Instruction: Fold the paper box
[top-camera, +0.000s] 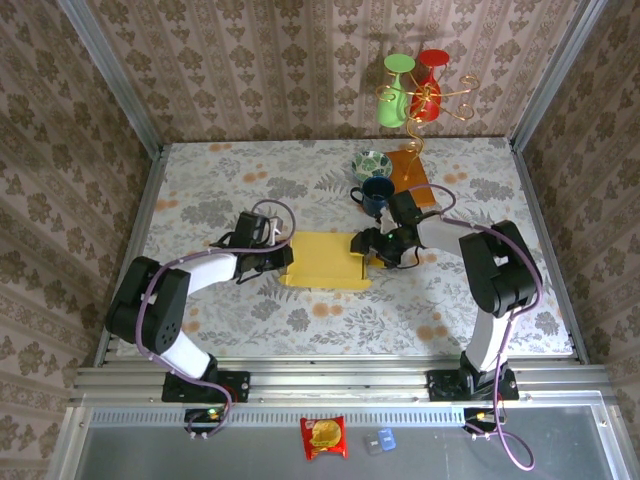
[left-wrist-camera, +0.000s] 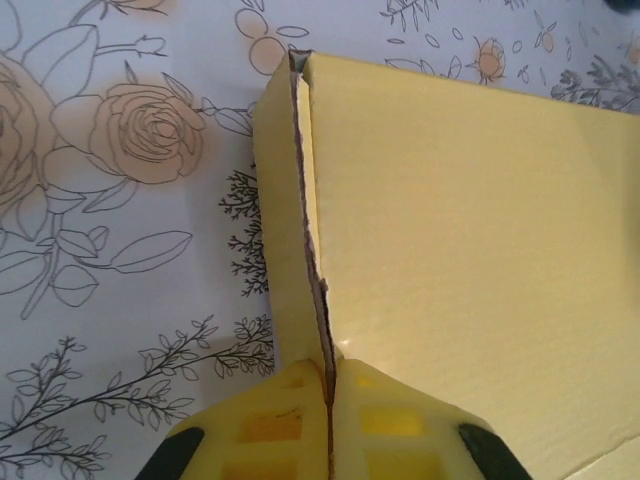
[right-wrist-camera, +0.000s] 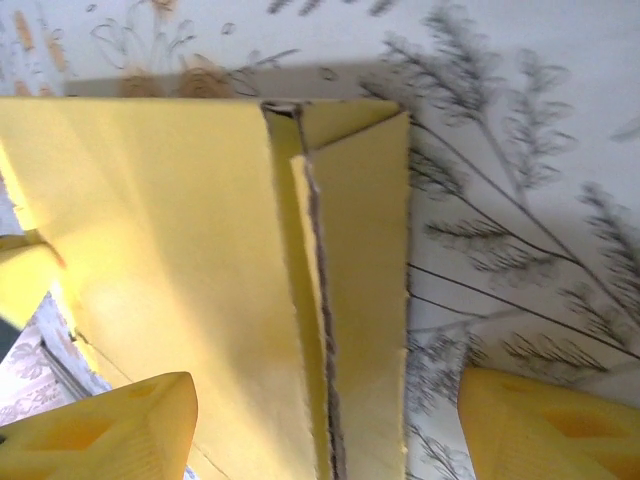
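Observation:
The yellow paper box (top-camera: 322, 258) lies in the middle of the table with its side walls raised. My left gripper (top-camera: 285, 262) is at its left end. In the left wrist view that gripper (left-wrist-camera: 330, 400) is shut on the upright left wall of the paper box (left-wrist-camera: 470, 250), the cardboard edge pinched between both yellow fingers (left-wrist-camera: 260, 430). My right gripper (top-camera: 362, 248) is at the right end. In the right wrist view it (right-wrist-camera: 325, 400) stands open, its fingers (right-wrist-camera: 100, 430) straddling the folded right wall of the box (right-wrist-camera: 150, 220) without touching it.
A blue mug (top-camera: 377, 192) stands just behind my right gripper, with a patterned bowl (top-camera: 371, 163) and an orange-brown board (top-camera: 410, 172) beyond it. A gold stand holding green and red cups (top-camera: 415, 90) is at the back right. A snack packet (top-camera: 323, 437) lies below the table's front rail.

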